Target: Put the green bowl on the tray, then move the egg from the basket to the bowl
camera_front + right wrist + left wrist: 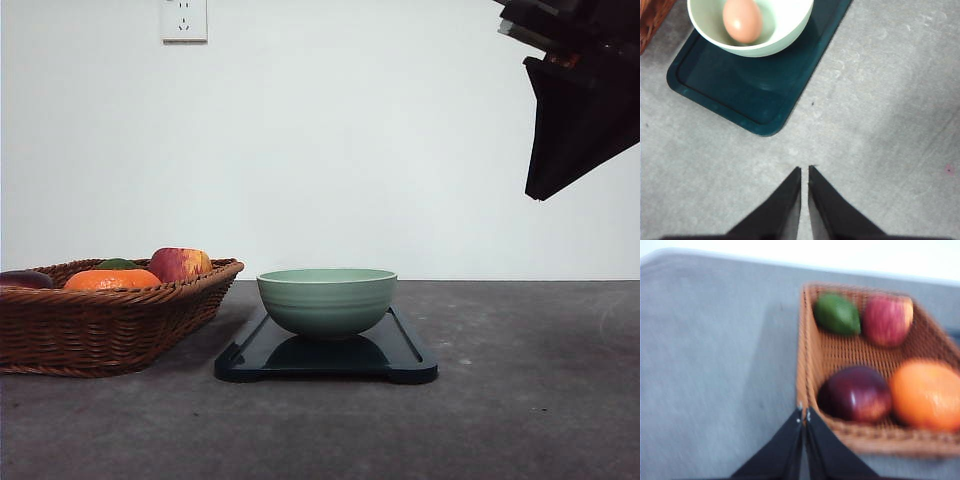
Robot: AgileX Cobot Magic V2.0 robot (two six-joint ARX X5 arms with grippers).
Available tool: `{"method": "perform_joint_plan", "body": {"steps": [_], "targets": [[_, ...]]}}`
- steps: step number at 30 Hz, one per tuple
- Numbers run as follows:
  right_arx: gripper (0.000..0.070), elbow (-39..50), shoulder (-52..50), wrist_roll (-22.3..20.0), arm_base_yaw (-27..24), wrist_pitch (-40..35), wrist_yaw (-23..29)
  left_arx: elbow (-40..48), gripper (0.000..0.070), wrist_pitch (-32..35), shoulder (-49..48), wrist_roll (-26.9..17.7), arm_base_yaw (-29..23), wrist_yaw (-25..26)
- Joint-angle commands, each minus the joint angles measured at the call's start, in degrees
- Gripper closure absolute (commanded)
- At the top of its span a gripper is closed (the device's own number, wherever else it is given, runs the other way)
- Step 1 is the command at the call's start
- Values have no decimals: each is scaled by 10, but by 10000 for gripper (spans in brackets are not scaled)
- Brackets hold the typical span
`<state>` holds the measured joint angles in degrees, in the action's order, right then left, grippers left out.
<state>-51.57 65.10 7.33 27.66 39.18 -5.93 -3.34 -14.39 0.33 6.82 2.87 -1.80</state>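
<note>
The green bowl (327,299) stands upright on the dark tray (405,355) in the middle of the table. In the right wrist view a tan egg (742,20) lies inside the green bowl (785,30), which rests on one end of the tray (740,90). My right gripper (805,170) hovers shut and empty above bare table beside the tray; its arm (580,100) hangs high at the right. My left gripper (804,414) is shut and empty, just over the rim of the wicker basket (840,435). The basket (100,325) sits left of the tray.
The basket holds an orange (927,395), a dark red apple (856,394), a red-yellow apple (887,320) and a green fruit (837,314). Grey tabletop (530,400) stretches to the right of the tray. A white wall with an outlet (184,20) stands behind.
</note>
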Motion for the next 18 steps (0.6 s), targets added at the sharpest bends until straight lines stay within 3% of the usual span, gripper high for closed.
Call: {"method": "perform_joint_plan", "body": {"steps": [1, 18], "targets": [[683, -6, 3, 1, 3, -4, 0, 12, 700, 0, -1, -1, 0, -2], [682, -6, 3, 1, 3, -5, 0, 13, 700, 3, -1, 3, 0, -1]]}}
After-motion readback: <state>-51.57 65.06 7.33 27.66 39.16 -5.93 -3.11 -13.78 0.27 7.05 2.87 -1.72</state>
